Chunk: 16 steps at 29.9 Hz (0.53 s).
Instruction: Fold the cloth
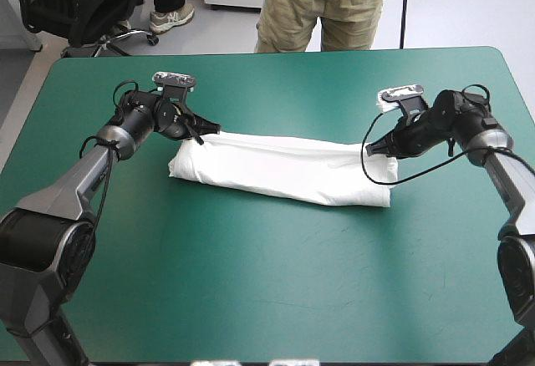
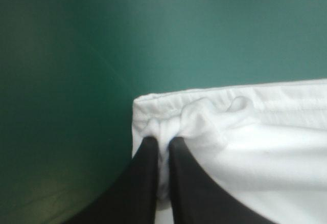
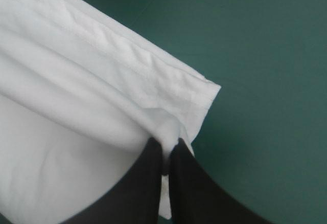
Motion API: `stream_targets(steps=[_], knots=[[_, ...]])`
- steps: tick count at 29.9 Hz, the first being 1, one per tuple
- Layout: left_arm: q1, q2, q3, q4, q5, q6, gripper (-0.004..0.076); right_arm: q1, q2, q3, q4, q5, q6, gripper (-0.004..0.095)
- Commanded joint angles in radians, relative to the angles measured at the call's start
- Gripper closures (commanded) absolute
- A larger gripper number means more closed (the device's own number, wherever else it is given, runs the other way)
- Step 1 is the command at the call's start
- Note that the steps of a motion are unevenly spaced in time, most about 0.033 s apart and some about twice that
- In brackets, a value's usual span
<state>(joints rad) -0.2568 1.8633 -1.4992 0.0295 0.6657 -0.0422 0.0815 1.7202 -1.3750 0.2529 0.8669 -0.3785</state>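
Note:
The white T-shirt (image 1: 284, 168) lies folded into a long band across the middle of the teal-green table. At its far left corner my left gripper (image 1: 203, 132) is shut on the T-shirt. In the left wrist view the black fingers (image 2: 145, 183) pinch a bunched bit of white cloth (image 2: 204, 121) by the hem corner. My right gripper (image 1: 383, 148) is shut on the T-shirt at its far right corner. The right wrist view shows the fingers (image 3: 143, 183) nipping a fold of the stitched hem (image 3: 153, 81) near the corner.
Open teal-green cover (image 1: 267, 282) stretches between the T-shirt and the table's front edge. A person's legs stand just beyond the far edge, not over the table.

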Motion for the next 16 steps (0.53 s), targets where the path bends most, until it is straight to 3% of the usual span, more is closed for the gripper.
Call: stream_targets(steps=[1, 4, 7, 10, 12, 16], knots=[[-0.002, -0.049, -0.041, 0.008, -0.065, 0.014, 0.0565, -0.034, -0.043, -0.038, 0.016, -0.033, -0.003, 0.0739], [-0.002, -0.049, -0.075, 0.016, -0.06, 0.023, 0.0344, -0.062, -0.043, -0.068, 0.027, 0.004, -0.001, 0.0504], [-0.002, -0.049, -0.137, 0.016, -0.046, 0.023, 0.018, -0.085, -0.056, -0.104, 0.032, 0.041, -0.001, 0.0374], [-0.004, -0.049, -0.203, -0.021, 0.017, 0.037, 0.0185, -0.092, -0.101, -0.114, 0.03, 0.048, -0.001, 0.0388], [-0.014, -0.049, -0.23, -0.123, 0.082, 0.124, 0.0207, -0.097, -0.14, -0.112, 0.03, 0.058, -0.001, 0.0421], [-0.047, -0.049, -0.237, -0.364, 0.242, 0.343, 0.0326, -0.101, -0.232, -0.099, 0.02, 0.111, 0.007, 0.0481]])
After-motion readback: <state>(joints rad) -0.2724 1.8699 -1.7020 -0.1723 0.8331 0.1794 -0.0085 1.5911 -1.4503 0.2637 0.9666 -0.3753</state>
